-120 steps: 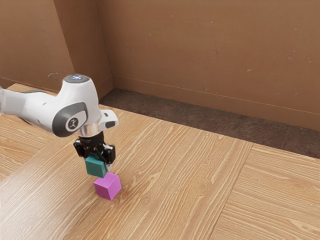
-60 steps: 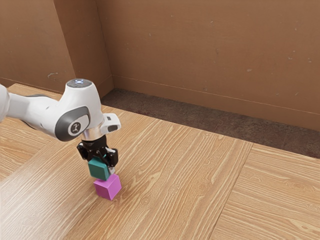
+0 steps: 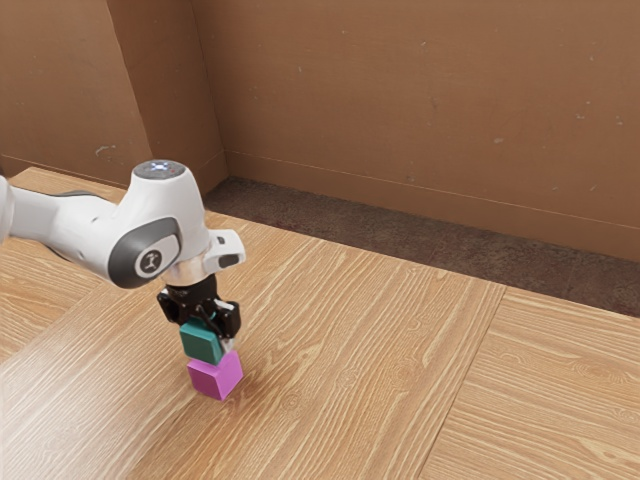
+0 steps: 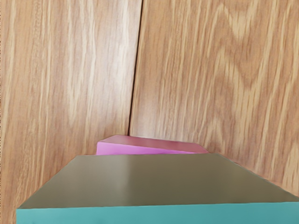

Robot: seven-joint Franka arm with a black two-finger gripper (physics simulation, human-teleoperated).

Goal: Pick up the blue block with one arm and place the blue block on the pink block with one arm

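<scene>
Over the pink block [image 3: 216, 377], the gripper [image 3: 206, 328] clamps the blue block [image 3: 202, 346], which rests on it or hangs just above; I cannot tell which. The blue block looks offset toward the exterior view's left, so a release now could tip it onto the table [image 3: 380, 330]. The exterior view shows the stacking height. The wrist view shows the pink block [image 4: 140, 145] peeking past the blue block [image 4: 154, 186].
</scene>
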